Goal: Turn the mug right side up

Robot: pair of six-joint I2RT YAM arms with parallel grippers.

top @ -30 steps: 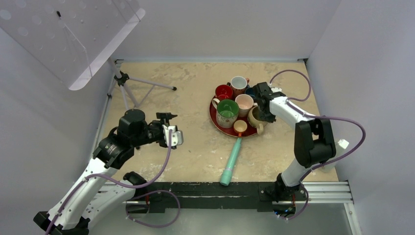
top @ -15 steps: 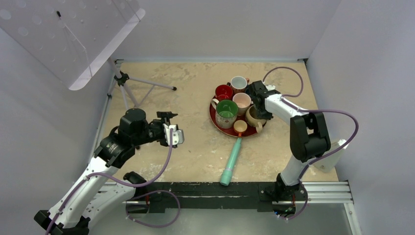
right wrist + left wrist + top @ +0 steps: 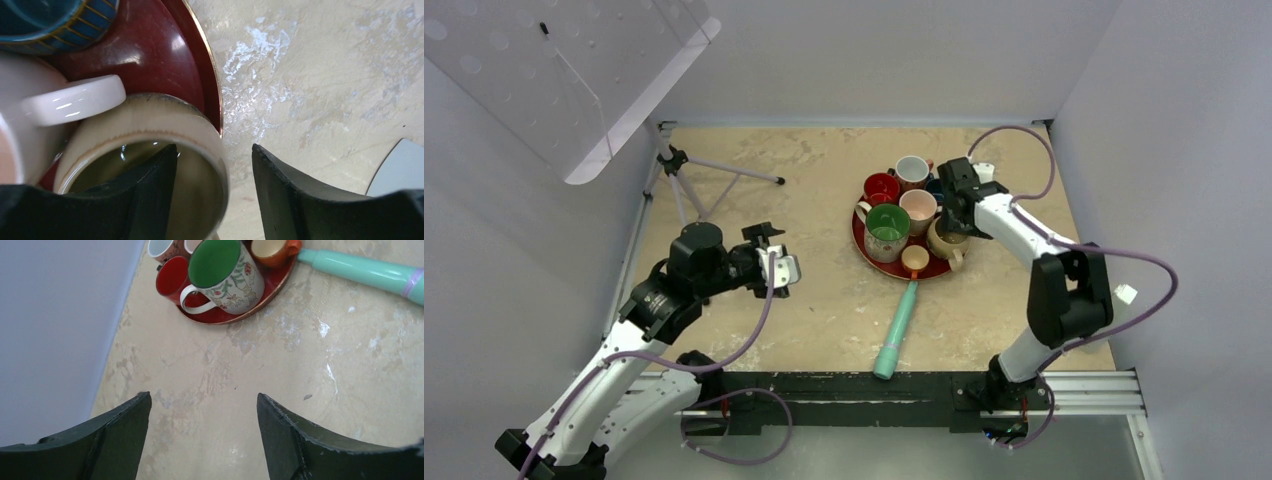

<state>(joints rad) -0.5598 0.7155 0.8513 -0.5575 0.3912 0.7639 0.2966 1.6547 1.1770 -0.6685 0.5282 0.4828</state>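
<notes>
The right gripper point(image 3: 214, 167) sits spread, loose over the upright tan mug point(image 3: 145, 117) rim; lift straight up. The left gripper point(image 3: 204, 407) is spread, empty.

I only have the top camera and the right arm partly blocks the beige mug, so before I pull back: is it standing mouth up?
Observer: Yes. The right wrist camera looks down into the mug, its tan inside showing, at the edge of the red tray.
Operator: Is the right claw clamped on it?
Observer: No. The right claw straddles the rim, one finger inside and one outside, and table shows between the outer finger and the mug.
Operator: Anything crowding it?
Observer: The pale mug's white handle sits right at its rim, seemingly touching.
</notes>
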